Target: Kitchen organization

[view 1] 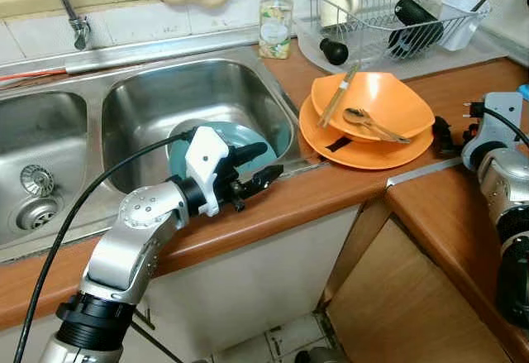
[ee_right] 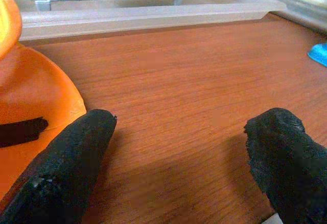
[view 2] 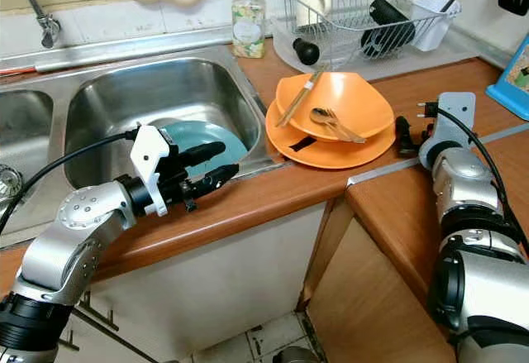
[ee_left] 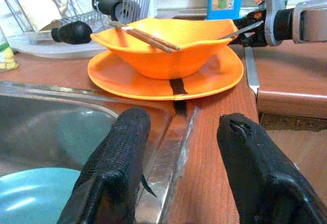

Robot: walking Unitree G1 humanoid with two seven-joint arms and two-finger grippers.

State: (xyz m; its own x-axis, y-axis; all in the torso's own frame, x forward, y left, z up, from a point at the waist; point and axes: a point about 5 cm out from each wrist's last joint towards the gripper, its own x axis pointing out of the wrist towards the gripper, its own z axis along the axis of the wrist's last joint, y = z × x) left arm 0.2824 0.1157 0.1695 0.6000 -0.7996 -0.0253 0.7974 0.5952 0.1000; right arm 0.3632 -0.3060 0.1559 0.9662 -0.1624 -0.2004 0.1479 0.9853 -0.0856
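A teal plate [view 1: 245,137] lies tilted in the right basin of the steel sink [view 1: 149,98]. My left gripper [view 1: 261,165] hovers open over the sink's front right rim, just beside the teal plate, with nothing between its fingers [ee_left: 122,147]. On the wooden counter to the right sits an orange bowl [view 1: 388,98] on an orange plate [view 1: 364,155]. Chopsticks [view 1: 337,97] and a spoon [view 1: 374,122] rest in the bowl. My right gripper [view 2: 402,136] stands open on the counter just right of the orange plate [ee_right: 30,101], holding nothing.
A wire dish rack [view 1: 388,7] with a cup, a black item and a white holder stands at the back right. A soap bottle [view 1: 275,24] is behind the sink, the tap [view 1: 74,16] at back left. A blue box [view 2: 512,69] sits far right.
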